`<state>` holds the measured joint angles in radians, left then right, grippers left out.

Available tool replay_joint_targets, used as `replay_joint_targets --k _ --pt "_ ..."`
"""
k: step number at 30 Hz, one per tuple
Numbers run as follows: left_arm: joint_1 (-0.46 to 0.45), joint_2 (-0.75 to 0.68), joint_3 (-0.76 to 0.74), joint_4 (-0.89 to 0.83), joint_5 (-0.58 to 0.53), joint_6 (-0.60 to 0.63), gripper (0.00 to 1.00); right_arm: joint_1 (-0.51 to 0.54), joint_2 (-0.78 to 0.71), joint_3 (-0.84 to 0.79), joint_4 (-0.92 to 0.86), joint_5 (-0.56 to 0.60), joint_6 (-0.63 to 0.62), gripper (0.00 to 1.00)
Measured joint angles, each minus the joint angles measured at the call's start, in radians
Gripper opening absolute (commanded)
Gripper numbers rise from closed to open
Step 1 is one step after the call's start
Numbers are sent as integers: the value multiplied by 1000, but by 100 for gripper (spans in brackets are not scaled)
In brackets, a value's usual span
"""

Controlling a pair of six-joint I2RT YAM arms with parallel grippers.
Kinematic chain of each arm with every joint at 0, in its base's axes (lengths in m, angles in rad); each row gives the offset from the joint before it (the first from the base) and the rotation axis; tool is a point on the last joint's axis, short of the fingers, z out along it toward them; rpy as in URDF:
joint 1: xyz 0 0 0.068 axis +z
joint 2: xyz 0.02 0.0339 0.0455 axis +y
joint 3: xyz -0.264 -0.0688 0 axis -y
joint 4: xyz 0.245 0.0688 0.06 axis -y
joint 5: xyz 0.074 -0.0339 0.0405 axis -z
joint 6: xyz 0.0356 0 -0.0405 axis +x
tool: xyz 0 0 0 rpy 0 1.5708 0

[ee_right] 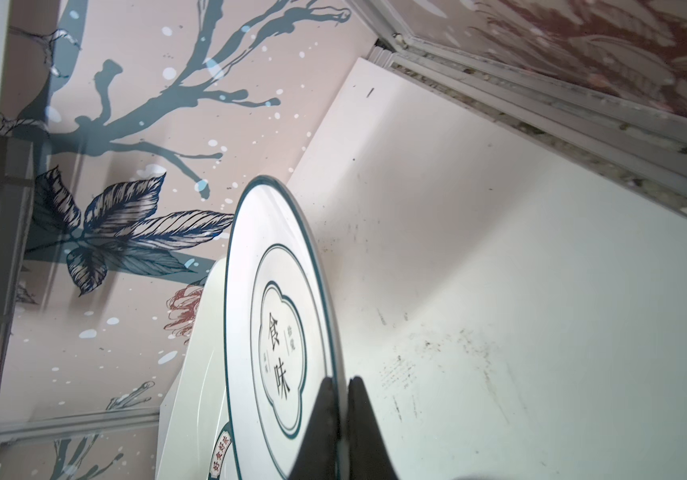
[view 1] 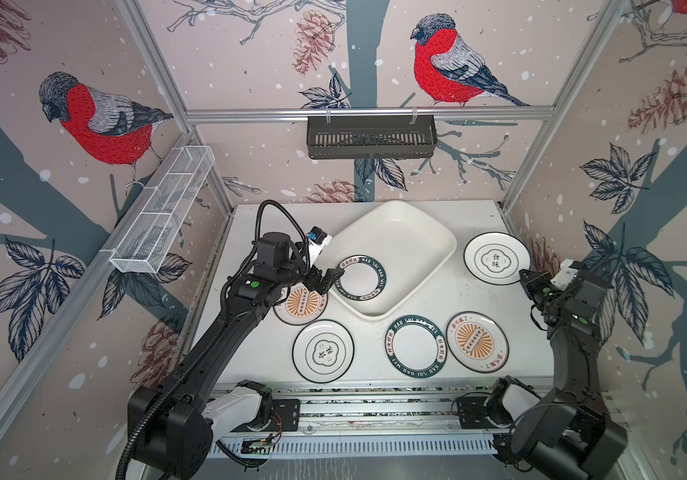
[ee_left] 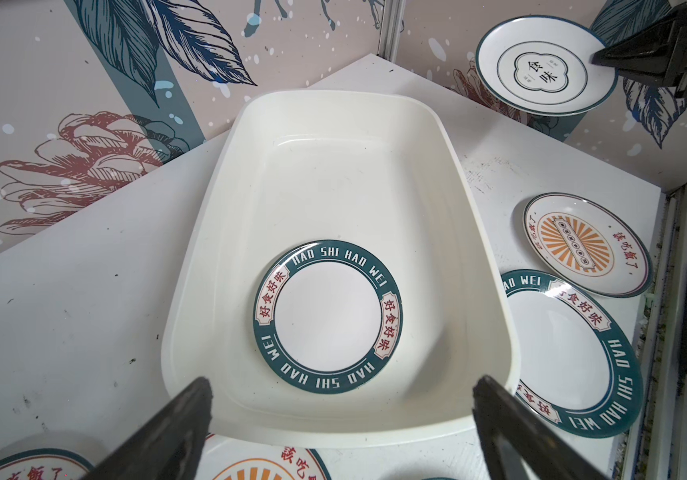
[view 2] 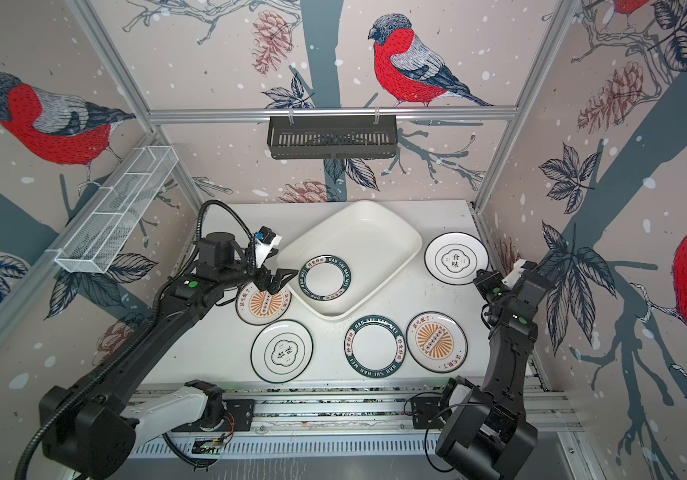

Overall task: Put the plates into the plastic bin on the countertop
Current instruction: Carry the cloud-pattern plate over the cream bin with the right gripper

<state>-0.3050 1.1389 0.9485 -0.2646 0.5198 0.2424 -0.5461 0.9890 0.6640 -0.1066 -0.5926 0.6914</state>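
Both top views: the plastic bin [view 1: 416, 226] holds one green-lettered plate [view 2: 324, 277]; other plates [view 1: 323, 351] lie around it on the countertop [view 1: 458, 297]. Left wrist: left gripper [ee_left: 342, 390], fingers spread, at the bin's rim. Right wrist: right gripper [ee_right: 339, 388] clamps the emblem plate [ee_right: 279, 332] at its rim.

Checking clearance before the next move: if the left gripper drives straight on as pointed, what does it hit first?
Probably the round white plate with the dark green lettered rim, lying in the white plastic bin; the open left gripper aims at its near edge. Depth unclear.
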Motion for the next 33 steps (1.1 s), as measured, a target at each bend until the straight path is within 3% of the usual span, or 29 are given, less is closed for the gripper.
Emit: replay_joint_targets --k 11,19,33 --pt "0 -10 2 7 9 1 97 396 126 187 -19 106 20 1" --pt "0 -8 30 -29 23 48 97 665 309 307 -12 135 -14 1" --pt "0 -14 63 -116 7 86 97 884 633 502 -27 64 -156 2"
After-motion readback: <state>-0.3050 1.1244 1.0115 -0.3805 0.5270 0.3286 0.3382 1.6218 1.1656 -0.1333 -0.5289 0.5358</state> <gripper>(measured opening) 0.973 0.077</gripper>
